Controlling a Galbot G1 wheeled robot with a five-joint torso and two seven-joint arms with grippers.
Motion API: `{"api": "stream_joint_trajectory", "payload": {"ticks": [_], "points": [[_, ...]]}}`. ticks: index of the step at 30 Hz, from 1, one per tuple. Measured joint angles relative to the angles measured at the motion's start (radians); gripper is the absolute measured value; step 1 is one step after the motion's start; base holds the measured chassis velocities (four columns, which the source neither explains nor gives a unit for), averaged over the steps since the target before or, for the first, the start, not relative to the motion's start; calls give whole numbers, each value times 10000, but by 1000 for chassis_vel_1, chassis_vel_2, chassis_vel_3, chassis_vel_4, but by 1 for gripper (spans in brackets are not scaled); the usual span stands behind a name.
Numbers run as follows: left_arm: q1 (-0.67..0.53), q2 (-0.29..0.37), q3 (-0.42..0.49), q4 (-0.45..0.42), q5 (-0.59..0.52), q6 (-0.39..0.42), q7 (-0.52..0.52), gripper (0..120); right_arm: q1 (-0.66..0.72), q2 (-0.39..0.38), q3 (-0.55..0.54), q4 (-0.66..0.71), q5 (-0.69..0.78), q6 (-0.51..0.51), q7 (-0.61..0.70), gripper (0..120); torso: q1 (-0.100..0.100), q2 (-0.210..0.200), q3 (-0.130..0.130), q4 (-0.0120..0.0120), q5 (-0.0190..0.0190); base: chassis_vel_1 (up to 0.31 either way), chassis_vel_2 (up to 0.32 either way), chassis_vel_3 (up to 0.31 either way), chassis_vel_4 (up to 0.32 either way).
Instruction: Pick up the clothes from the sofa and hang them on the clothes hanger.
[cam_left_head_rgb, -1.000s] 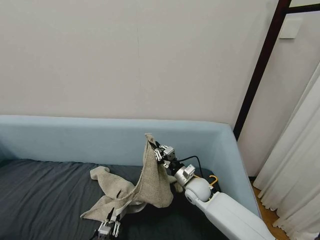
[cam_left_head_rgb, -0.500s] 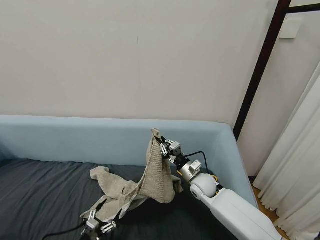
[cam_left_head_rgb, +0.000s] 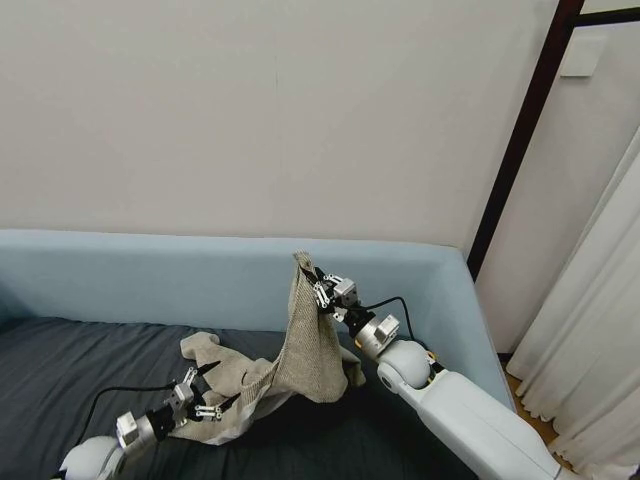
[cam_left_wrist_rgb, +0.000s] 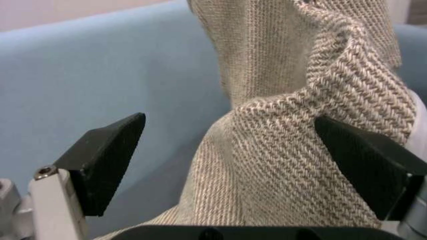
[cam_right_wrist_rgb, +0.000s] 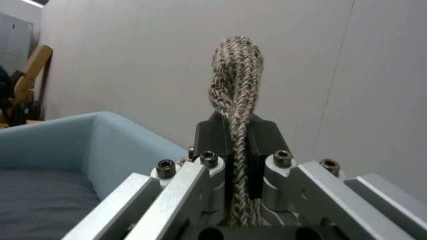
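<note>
Head view: garment (cam_left_head_rgb: 306, 352) in right hand (cam_left_head_rgb: 320, 289)

Free room and obstacles. The dark grey sofa seat (cam_left_head_rgb: 70, 365) lies bare on the left, out to the pale blue sofa backrest (cam_left_head_rgb: 150, 280) bounding the far side. The beige knitted garment (cam_left_head_rgb: 310, 350), draped from the clamped right claw (cam_left_head_rgb: 323, 290) down to the seat, blocks the middle, directly ahead of the left claw (cam_left_head_rgb: 210, 393) with its fingers spread. The pale blue sofa side wall (cam_left_head_rgb: 462, 320) closes the right. A black cable (cam_left_head_rgb: 110, 393) trails over the near-left seat.
</note>
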Motion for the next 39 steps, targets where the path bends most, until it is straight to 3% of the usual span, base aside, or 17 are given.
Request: {"api": "stream_joint_trajectory", "payload": {"ticks": [2, 5, 13, 18, 23, 25, 28, 29, 39], "points": [[-668, -284, 39, 840, 83, 129, 1145, 100, 27, 25, -15, 2, -10, -5, -40, 4, 0, 0, 0, 0, -2, 0, 0, 0, 0], [-1114, -514, 71, 1400, 301, 249, 1926, 100, 65, 63, -21, -19, -9, -16, -42, 4, 0, 0, 0, 2, 1, 0, 0, 0, 0], [-1775, -1002, 358, 2178, 561, 405, 2583, 97, 134, 109, -66, -37, 14, -33, -43, 4, 0, 0, 0, 0, 0, 0, 0, 0, 0], [-1807, -1061, 522, 2184, 658, 508, 2788, 81, 134, 110, -66, -28, 17, -33, -44, 4, 0, 0, -1, 1, 1, 0, 0, 0, 0], [-1733, -1145, 541, 2185, 817, 546, 2912, 57, 133, 56, -26, 72, 33, -33, -44, 4, 0, -1, -1, 1, -1, 0, 0, 0, 0], [-1725, -1149, 538, 2185, 825, 547, 2915, 56, 131, 52, -25, 77, 33, -33, -44, 4, 0, 0, -1, 1, -1, 0, 0, 0, 0], [-1629, -1168, 441, 2189, 849, 546, 2941, 38, 117, 30, -24, 138, 40, -33, -42, 4, 0, 0, -2, 1, -1, 0, 0, 0, 0], [-1629, -1168, 441, 2189, 849, 546, 2941, 38, 117, 30, -24, 138, 40, -33, -42, 4, 0, 0, -2, 1, -1, 0, 0, 0, 0], [-952, -721, 95, 1346, 527, 531, 2907, 5, 79, 6, 36, -31, 78, -29, -18, 4, 0, 1, -2, 1, 2, 0, 0, 0, 0]]}}
